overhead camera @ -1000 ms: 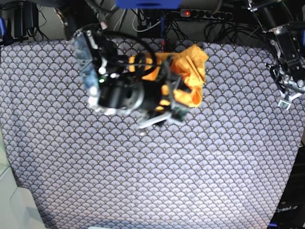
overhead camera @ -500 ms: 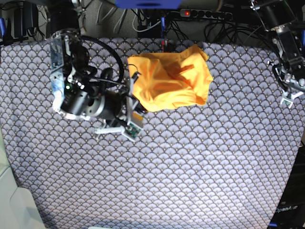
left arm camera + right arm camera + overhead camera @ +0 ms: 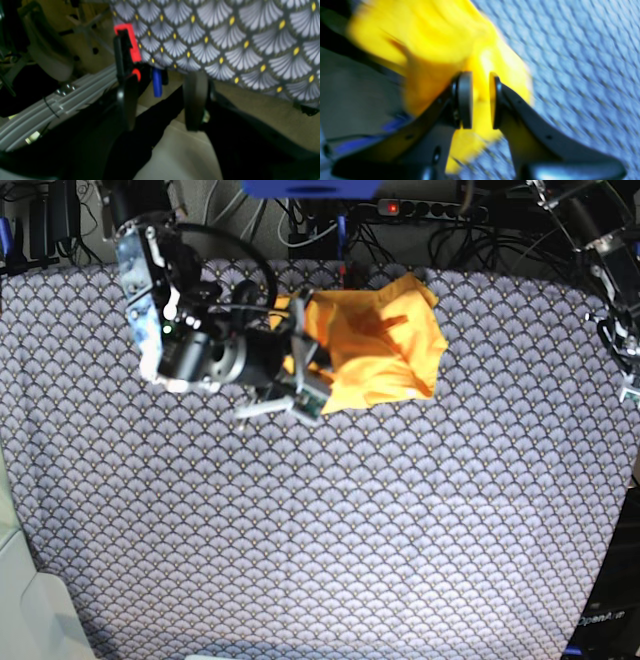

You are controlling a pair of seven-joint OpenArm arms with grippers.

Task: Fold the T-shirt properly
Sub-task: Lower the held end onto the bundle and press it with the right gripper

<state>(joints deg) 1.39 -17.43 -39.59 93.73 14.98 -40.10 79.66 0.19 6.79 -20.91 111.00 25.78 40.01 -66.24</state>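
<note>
In the base view the right hand (image 3: 300,385) is seen at the T-shirt's (image 3: 385,345) left edge, on the patterned cloth (image 3: 330,520) covering the worktop. Its wrist view is blurred; the narrowed jaws frame yellow fabric, but a pinch cannot be confirmed. The left hand (image 3: 160,105) is held part open beyond the cloth's edge.

Right arm: reaches in from the far left of the base view, wrist tilted downward. Right gripper (image 3: 481,100): jaws close together, a narrow gap between the pads; whether anything is pinched there is blurred.

Left arm: folded back at the right edge of the base view. Left gripper (image 3: 160,105): jaws part open, nothing between them.
</note>
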